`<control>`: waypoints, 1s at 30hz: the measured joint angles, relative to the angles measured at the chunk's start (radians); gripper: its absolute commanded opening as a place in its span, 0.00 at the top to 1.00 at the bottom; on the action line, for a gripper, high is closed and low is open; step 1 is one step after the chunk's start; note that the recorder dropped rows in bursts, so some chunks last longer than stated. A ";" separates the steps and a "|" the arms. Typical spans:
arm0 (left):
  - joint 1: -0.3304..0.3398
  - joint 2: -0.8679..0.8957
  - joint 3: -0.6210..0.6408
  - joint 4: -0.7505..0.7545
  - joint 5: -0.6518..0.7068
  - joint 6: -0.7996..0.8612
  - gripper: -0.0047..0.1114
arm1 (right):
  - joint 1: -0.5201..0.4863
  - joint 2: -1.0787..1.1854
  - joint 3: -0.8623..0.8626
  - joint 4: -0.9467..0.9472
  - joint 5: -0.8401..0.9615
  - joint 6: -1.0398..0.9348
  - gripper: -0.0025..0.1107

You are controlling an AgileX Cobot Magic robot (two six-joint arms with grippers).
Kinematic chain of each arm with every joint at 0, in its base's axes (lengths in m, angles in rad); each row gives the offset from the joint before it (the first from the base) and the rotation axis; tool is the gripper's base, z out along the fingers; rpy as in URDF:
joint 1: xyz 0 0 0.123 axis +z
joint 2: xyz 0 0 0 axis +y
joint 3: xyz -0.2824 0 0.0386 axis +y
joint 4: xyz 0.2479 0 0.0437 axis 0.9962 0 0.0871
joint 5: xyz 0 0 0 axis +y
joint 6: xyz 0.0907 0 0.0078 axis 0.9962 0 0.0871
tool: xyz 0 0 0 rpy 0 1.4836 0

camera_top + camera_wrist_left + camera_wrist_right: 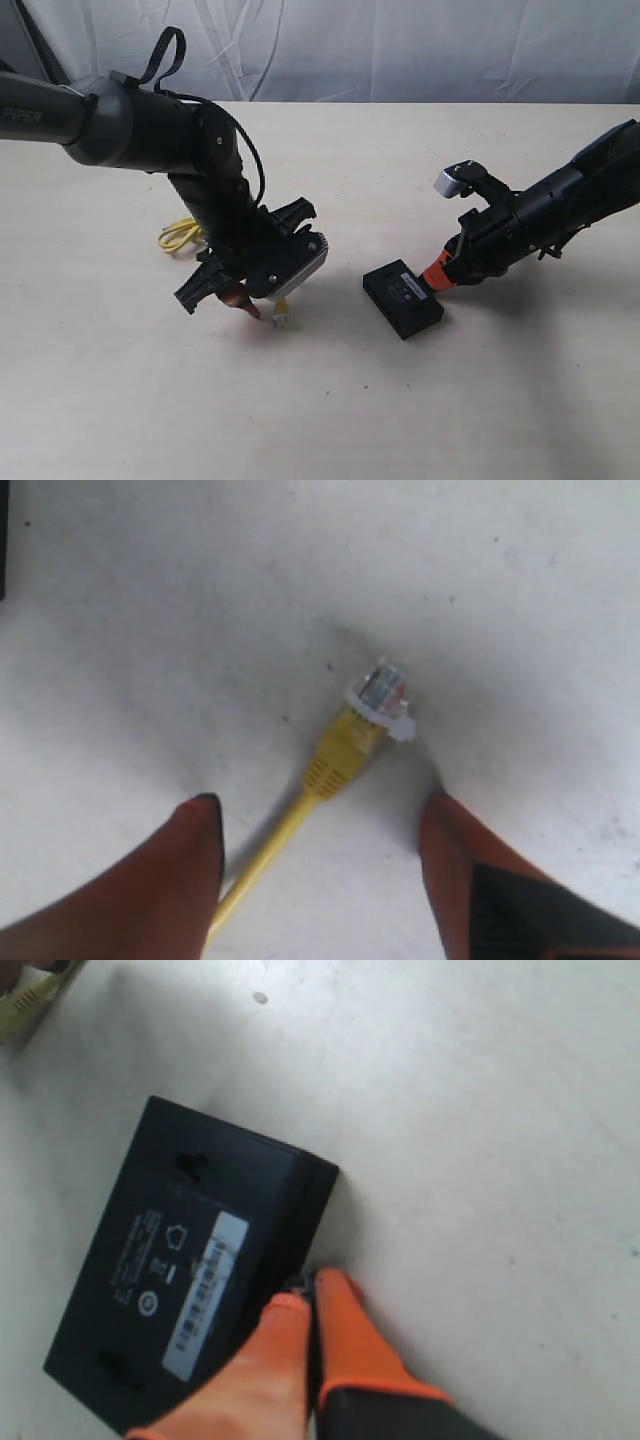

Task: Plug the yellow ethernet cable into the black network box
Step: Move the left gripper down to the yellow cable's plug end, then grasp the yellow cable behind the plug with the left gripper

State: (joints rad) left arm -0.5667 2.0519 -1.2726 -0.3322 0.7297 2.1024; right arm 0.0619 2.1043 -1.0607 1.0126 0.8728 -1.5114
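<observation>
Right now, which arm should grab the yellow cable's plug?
Left arm: its open jaws straddle the clear plug of the thin yellow ethernet cable. The right arm touches the flat black network box.

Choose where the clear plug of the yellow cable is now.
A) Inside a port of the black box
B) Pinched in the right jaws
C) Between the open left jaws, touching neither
C: in the left wrist view the plug of the yellow ethernet cable sits between the spread jaws of the left gripper, clear of both, and the black network box lies apart from it.
</observation>
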 measured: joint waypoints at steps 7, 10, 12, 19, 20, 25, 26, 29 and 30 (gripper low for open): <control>-0.031 0.002 -0.006 0.072 0.011 0.000 0.53 | 0.000 0.000 0.000 0.000 -0.005 0.000 0.99; -0.053 0.002 -0.007 0.130 0.011 0.000 0.53 | 0.000 0.000 0.000 0.000 -0.007 0.000 0.99; -0.063 0.002 -0.007 0.165 0.011 0.000 0.53 | 0.000 0.000 0.000 0.000 -0.007 0.000 0.99; -0.092 0.002 -0.007 0.207 0.007 0.000 0.66 | 0.000 0.000 0.000 0.000 -0.007 0.000 0.99; -0.092 0.002 -0.007 0.208 0.012 0.000 0.71 | 0.000 0.000 0.000 0.000 -0.007 0.000 0.99; -0.093 0.005 -0.007 0.187 0.005 0.000 0.88 | 0.000 0.000 0.000 0.000 -0.007 0.000 0.99; -0.093 0.006 -0.007 0.176 -0.005 0.000 0.91 | 0.000 0.000 0.000 0.000 -0.007 0.000 0.99; -0.093 0.006 -0.007 0.161 -0.015 0.000 0.96 | 0.000 0.000 0.000 0.000 -0.007 0.000 0.99; -0.093 0.006 -0.007 0.155 -0.017 0.000 0.96 | 0.000 0.000 0.000 0.000 -0.007 0.000 0.99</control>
State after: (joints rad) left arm -0.6602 2.0576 -1.2799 -0.1775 0.7126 2.1024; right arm 0.0619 2.1043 -1.0607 1.0126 0.8662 -1.5114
